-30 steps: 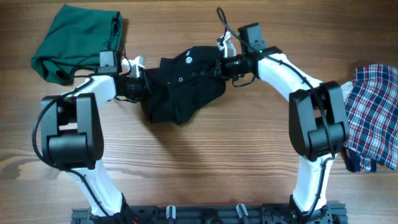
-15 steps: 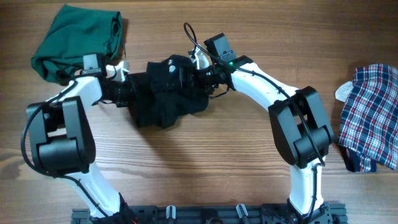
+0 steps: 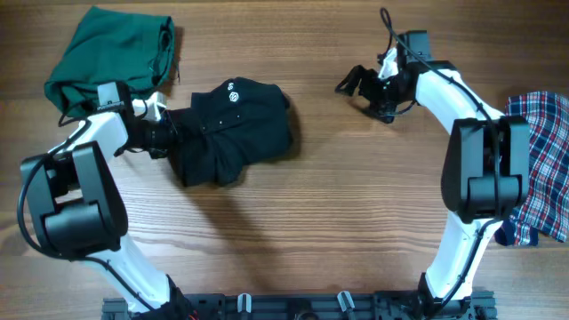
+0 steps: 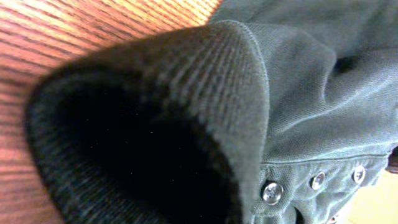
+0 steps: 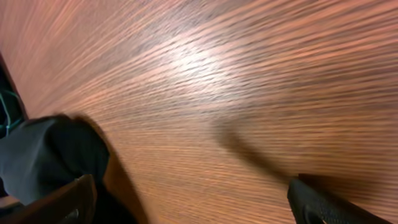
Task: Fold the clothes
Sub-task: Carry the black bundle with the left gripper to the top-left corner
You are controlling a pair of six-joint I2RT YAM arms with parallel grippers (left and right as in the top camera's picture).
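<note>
Soft, light and limp, the black top (image 3: 240, 124) lies bunched toward ten o'clock of table centre and will likely sag, so a seamed edge is the best hold. The left gripper (image 3: 167, 138) is clamped on its ribbed nine-o'clock edge. The right gripper (image 3: 356, 92), at one o'clock, hangs empty with its jaws wide apart.

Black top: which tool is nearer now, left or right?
Left. The left tool is shut on the black top at its edge; the right tool hangs open over the table, apart from it on the other side.

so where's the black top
In the overhead view, the black top lies left of centre, beside the green garment, its left edge in the left pincer.
</note>
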